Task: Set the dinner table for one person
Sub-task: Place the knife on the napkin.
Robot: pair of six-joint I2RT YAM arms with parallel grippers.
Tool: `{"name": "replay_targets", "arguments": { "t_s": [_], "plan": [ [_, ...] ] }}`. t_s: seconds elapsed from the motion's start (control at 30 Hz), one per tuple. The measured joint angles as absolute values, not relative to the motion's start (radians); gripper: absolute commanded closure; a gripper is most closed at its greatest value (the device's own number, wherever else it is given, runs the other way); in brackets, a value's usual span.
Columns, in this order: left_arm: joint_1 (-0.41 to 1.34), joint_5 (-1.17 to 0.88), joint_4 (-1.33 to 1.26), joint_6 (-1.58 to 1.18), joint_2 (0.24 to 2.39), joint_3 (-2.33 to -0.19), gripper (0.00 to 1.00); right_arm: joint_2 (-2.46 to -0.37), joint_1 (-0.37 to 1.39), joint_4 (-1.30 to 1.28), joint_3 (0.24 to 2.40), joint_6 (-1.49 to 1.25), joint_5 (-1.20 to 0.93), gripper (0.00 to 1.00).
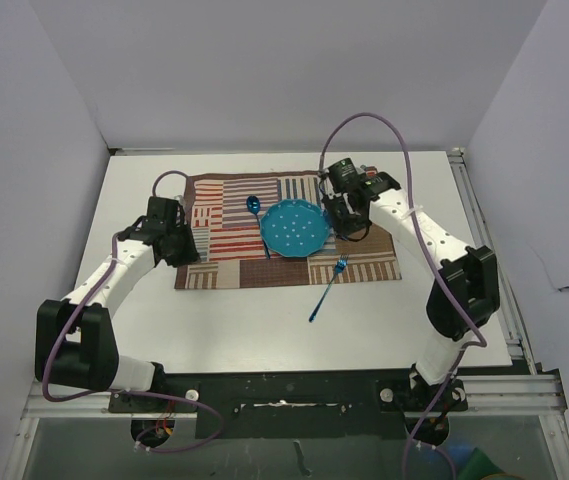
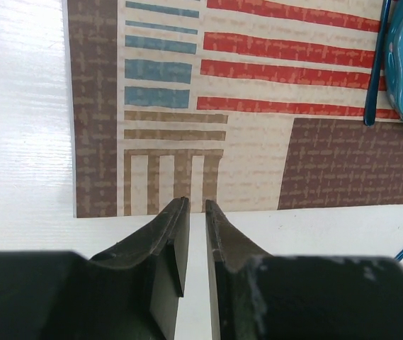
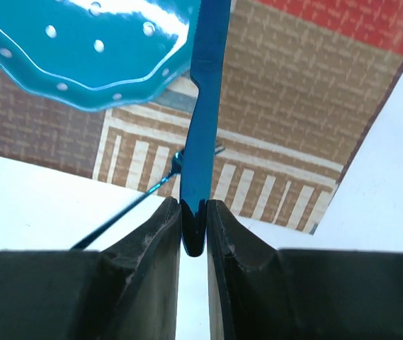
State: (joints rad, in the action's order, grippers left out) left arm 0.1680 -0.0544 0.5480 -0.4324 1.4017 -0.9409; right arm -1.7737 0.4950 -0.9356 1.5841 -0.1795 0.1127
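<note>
With our right gripper (image 3: 194, 212) clamped on the knife (image 3: 205, 120) over the table's (image 1: 264, 330) mat (image 1: 364, 268), we should lower it flat right of the plate (image 1: 294, 228); our left gripper (image 2: 195, 212) stands narrowly open, empty.

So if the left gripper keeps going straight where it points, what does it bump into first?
Probably the near edge of the striped mat; the left gripper points at it across bare white dinner table, though depth is unclear.

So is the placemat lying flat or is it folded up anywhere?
Spread flat. The placemat lies fully open on the dinner table, all four edges straight, under the blue plate.
</note>
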Motion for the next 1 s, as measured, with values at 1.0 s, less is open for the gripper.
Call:
{"name": "replay_targets", "arguments": {
  "t_s": [1.0],
  "plan": [
    [0.168,-0.086,0.539,-0.432,1.403,-0.938,0.85,-1.793,0.465,-0.823,1.419,-0.219,0.043,1.00]
  ]
}}
